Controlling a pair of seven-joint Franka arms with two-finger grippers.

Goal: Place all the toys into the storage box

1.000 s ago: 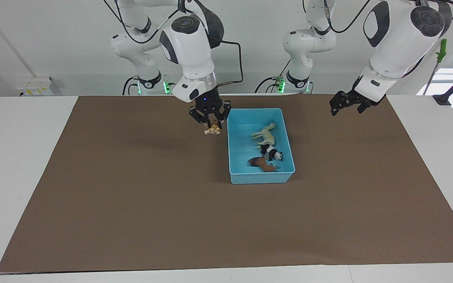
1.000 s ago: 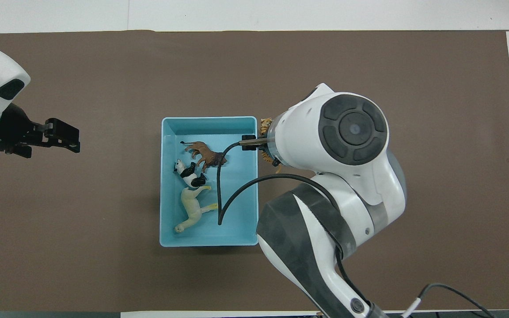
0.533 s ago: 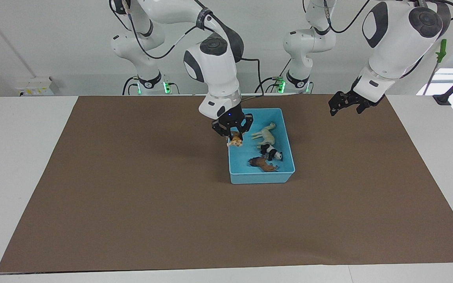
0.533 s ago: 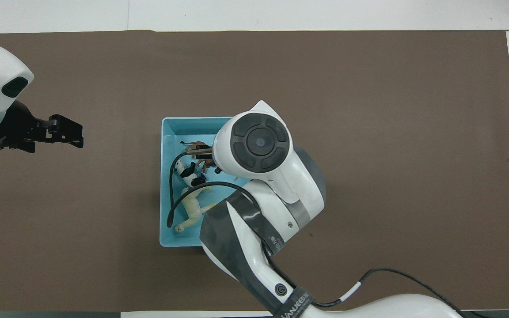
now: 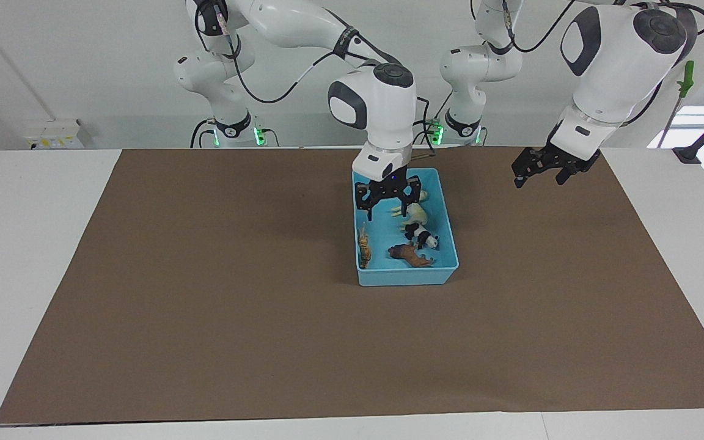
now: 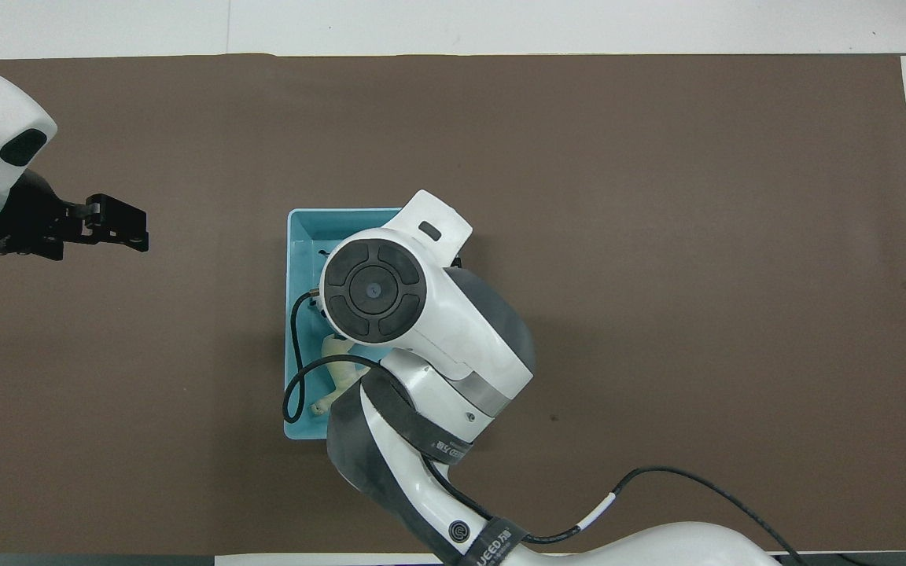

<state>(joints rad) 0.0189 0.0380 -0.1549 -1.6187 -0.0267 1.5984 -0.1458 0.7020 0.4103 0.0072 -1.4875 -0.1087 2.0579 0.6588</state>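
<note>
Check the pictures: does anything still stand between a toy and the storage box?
Nothing visible does. The horse, panda, brown animal and tiger all lie inside the storage box.

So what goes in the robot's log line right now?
right claw: open over storage box | tiger: in box | left claw: open, waiting

arms: glossy white rounded shells (image 5: 382,104) | joints: dark grey caps | cables: black | grippers: black (image 5: 390,208) | bases: green lights (image 5: 258,135)
</note>
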